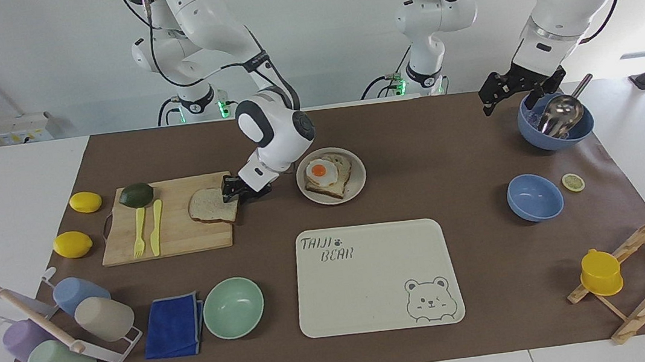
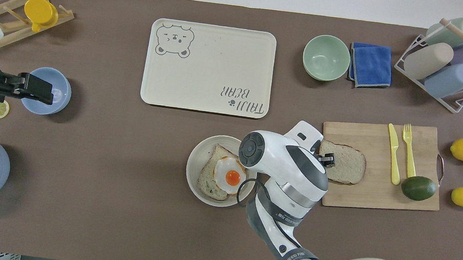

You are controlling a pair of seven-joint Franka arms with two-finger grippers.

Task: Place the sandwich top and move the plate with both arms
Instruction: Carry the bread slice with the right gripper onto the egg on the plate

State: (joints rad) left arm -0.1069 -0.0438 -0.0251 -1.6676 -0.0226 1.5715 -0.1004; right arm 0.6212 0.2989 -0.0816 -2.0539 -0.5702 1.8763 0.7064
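Light brown, with a darker crust, the sandwich top [image 1: 213, 205] lies flat on the wooden cutting board [image 1: 173, 231], at the board's edge nearest the plate [image 1: 358, 172]. The right gripper [image 1: 231, 191] is down at that slice's plate-side edge, its black fingers at the crust; whether they are clamped on the bread cannot be told. The plate sits on the brown mat [image 1: 428, 150] just beside the board, toward the left arm's end, carrying a slice topped with a fried egg [image 1: 321, 171]. The cream bear tray [image 1: 376, 277] lies farther from the robots than the plate. The left gripper [image 1: 515, 89] waits with its fingers spread apart, over the mat near the small, empty blue bowl.
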